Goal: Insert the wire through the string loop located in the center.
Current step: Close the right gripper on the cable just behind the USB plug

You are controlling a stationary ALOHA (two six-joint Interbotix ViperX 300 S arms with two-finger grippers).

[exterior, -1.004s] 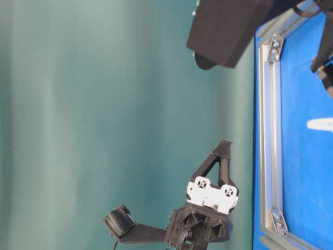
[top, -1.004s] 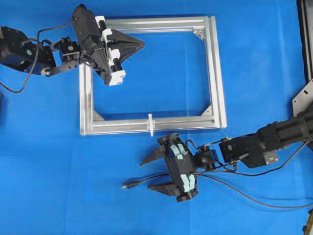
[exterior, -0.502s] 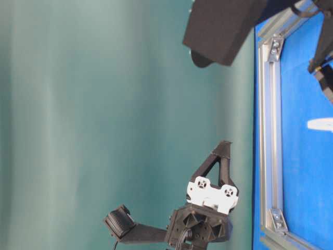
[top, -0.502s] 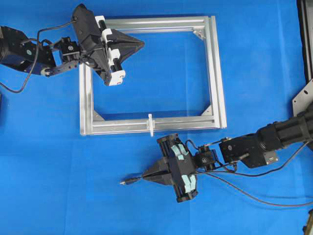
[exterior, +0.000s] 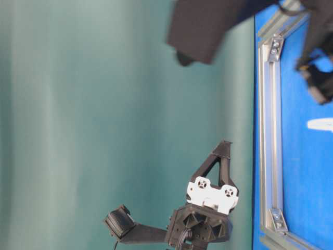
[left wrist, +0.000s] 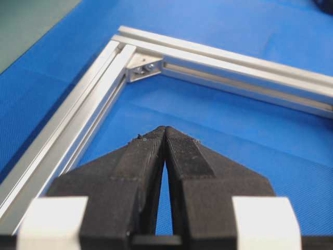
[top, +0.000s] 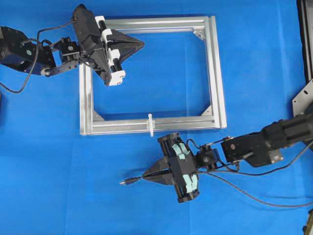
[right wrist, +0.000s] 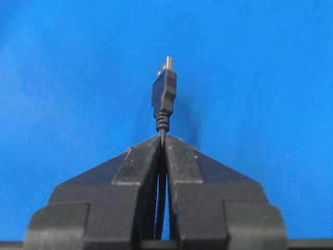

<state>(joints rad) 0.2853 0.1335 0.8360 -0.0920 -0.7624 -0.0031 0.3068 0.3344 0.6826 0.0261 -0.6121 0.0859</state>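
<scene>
**Wire gripped, threading still to do**

The right hand (top: 146, 175) is clamped on the wire (right wrist: 164, 99) just behind its plug, which juts out over the blue worktop (top: 49, 147). The wire is thin, black, metal-tipped. Beyond, the string loop (top: 150, 123) stands untouched on the frame bar (top: 122, 126). Farthest, the left hand (top: 139, 44) is closed, empty.

Blue tabletop (top: 254, 58), plain teal-green backdrop (exterior: 83, 104)

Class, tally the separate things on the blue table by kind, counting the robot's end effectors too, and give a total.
Black robot end effectors: 2 (left, right)
Silver aluminium rectangular frame: 1
Thin black plug-tipped wire: 1
Small white string loop: 1
Total: 5
</scene>
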